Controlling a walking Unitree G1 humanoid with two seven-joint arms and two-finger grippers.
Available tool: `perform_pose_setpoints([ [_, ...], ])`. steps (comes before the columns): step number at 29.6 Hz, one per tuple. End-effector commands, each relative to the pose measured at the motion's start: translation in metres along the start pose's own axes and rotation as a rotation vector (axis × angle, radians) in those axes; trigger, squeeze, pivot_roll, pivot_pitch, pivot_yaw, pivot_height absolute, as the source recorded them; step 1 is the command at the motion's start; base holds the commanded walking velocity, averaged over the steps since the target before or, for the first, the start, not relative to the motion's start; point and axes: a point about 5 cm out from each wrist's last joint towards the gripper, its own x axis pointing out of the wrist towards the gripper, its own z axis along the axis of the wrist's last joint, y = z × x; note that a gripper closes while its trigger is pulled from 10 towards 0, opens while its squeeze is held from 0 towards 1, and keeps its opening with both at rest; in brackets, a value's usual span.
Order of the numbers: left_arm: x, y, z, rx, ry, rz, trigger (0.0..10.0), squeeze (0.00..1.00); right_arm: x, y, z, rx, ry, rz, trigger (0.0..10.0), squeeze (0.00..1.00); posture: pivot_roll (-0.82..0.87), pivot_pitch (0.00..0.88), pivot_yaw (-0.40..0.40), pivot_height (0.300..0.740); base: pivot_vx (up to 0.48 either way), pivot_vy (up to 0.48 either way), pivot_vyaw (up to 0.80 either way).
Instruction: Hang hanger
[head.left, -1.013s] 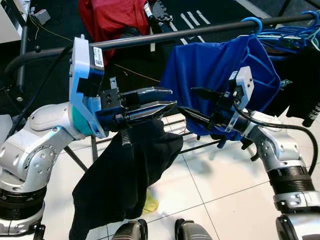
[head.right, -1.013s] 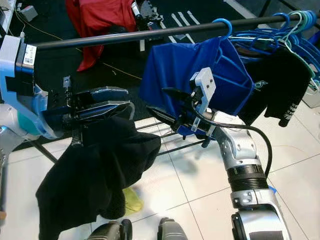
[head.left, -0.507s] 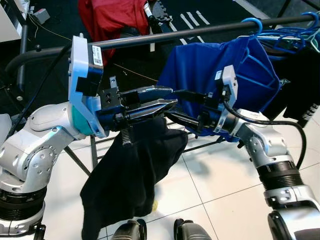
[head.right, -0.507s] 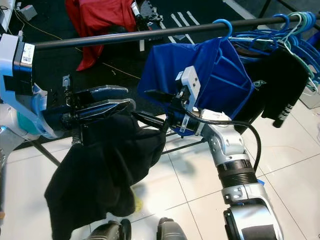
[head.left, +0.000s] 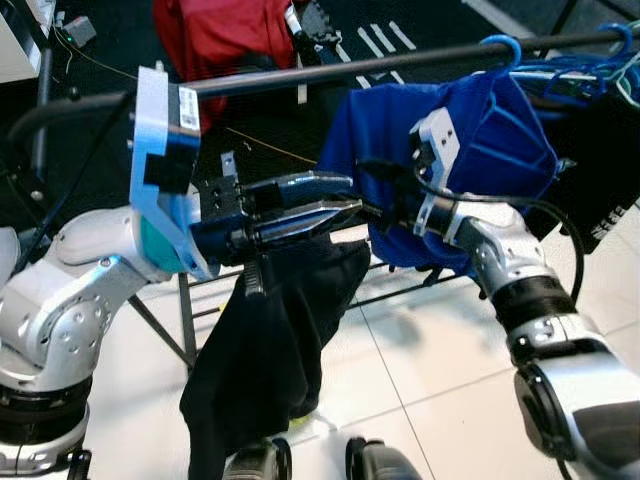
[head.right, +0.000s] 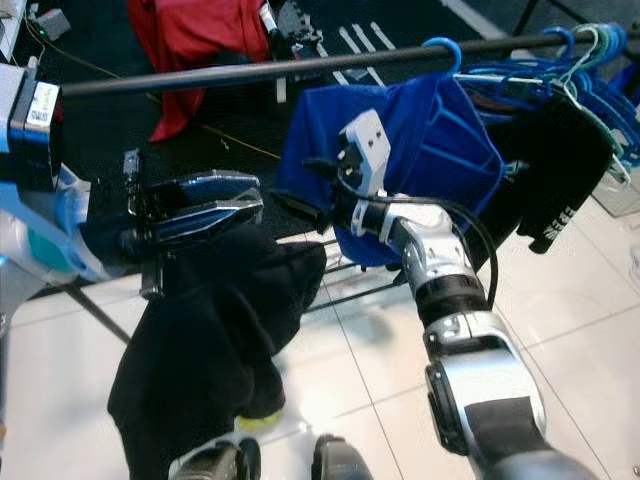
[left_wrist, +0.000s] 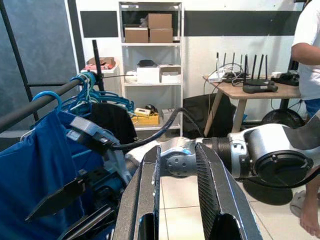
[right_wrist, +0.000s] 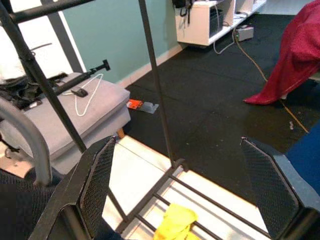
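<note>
Hanger hidden under black garment (head.left: 270, 350), pinched in left gripper (head.left: 335, 205), below rail (head.left: 300, 75); right gripper (head.right: 300, 215) wide, just beside.

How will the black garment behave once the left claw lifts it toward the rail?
Likely floppy: the black garment hangs in limp folds below the left claw. Probably light, since it drapes from one grip. It may swing and brush the blue shirt.
</note>
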Motion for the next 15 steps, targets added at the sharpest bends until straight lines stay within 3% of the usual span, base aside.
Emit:
perform_pose_setpoints([
  [1,0.0,-0.004,0.007,0.026,-0.015,-0.02,10.0,0.0,0.009,0.005,0.004,-0.009,0.018,0.062,10.0,0.0,-0.01,0.067,0.018,0.74,0.0,0.0,0.0],
  [5,0.001,-0.005,0.008,0.032,-0.016,-0.011,10.0,0.0,0.022,0.013,0.008,-0.024,0.023,0.146,10.0,0.0,0.0,0.064,0.005,0.74,0.0,0.0,0.0],
  [8,0.0,-0.004,0.008,0.039,-0.015,0.009,10.0,0.0,0.023,0.013,0.012,-0.049,-0.015,0.146,10.0,0.0,0.0,0.066,0.001,0.74,0.0,0.0,0.0],
  [15,0.003,0.0,0.005,0.039,-0.022,0.029,10.0,0.0,0.004,0.02,0.013,-0.088,-0.109,0.157,10.0,0.0,-0.03,0.068,0.023,0.74,0.0,0.0,0.0],
])
